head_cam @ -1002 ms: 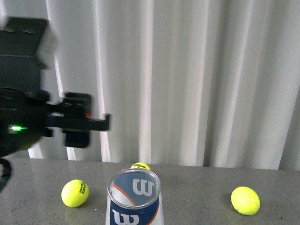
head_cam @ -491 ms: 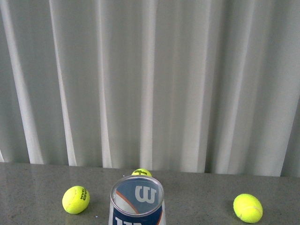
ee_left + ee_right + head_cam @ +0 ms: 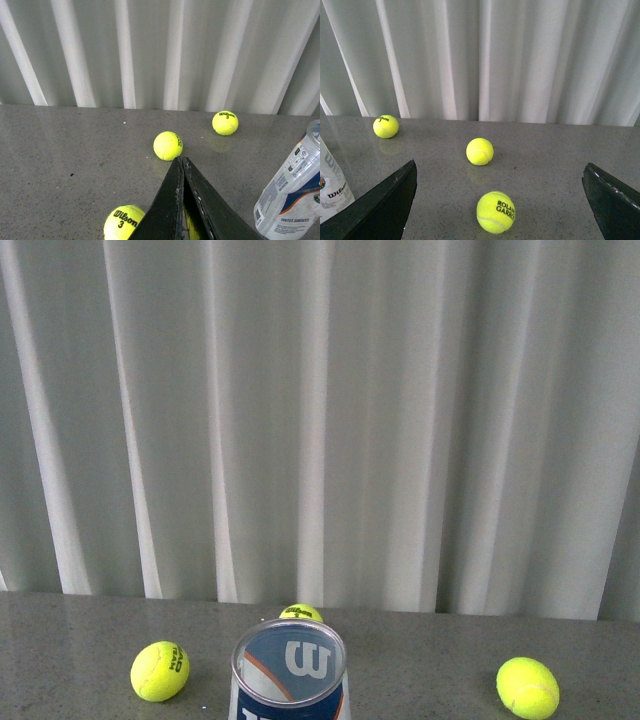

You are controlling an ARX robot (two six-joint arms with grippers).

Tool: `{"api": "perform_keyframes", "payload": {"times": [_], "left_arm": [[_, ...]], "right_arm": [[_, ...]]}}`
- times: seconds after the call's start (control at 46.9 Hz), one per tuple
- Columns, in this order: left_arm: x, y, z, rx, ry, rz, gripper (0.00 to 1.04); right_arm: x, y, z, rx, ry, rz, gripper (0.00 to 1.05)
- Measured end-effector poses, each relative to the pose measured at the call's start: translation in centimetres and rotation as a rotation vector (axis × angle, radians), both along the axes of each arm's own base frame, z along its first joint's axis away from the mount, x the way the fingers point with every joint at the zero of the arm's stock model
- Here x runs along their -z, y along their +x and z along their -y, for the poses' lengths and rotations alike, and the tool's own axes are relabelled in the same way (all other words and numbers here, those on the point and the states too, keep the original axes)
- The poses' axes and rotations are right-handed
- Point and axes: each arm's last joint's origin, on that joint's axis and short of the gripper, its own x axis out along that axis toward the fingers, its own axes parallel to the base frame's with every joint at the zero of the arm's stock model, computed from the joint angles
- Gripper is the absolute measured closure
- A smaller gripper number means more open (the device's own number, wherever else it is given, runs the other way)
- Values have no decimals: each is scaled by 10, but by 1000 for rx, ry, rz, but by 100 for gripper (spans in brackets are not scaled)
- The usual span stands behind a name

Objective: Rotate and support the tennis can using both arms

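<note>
The tennis can point(image 3: 288, 680) stands at the near middle of the grey table, its silver-rimmed mouth turned toward the front camera and its lower part cut off by the frame. No arm shows in the front view. In the left wrist view the can point(image 3: 295, 195) stands to one side of my left gripper point(image 3: 181, 160), which is shut with nothing between its fingers and is apart from the can. My right gripper point(image 3: 500, 163) hangs wide open over the table, holding nothing, and the can point(image 3: 330, 185) shows just beyond one finger.
In the front view, three yellow-green tennis balls lie loose on the table point(image 3: 60, 640): one left point(image 3: 160, 671), one behind the can point(image 3: 301, 613), one right point(image 3: 527, 687). A Roland Garros ball point(image 3: 496, 212) lies between the right fingers. A white curtain point(image 3: 320, 410) hangs behind the table.
A second ago the left arm filled the upper left of the front view; it has since moved out of that view. The can and balls have barely shifted.
</note>
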Motion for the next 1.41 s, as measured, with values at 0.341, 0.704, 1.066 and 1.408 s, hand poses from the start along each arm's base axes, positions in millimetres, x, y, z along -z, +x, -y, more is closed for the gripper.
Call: {"api": "perform_keyframes", "payload": {"times": [0.341, 0.704, 1.066, 1.408], "left_arm": [[2, -17, -3, -16, 0, 31, 101], [0, -29, -3, -16, 0, 36, 101], [0, -38, -3, -16, 0, 37, 101], [3, -51, -3, -14, 0, 34, 101]], "right_arm": [[0, 0, 0, 0, 0, 0, 7], [0, 0, 0, 0, 0, 0, 7], [0, 0, 0, 0, 0, 0, 7], [0, 0, 0, 0, 0, 0, 7]]}}
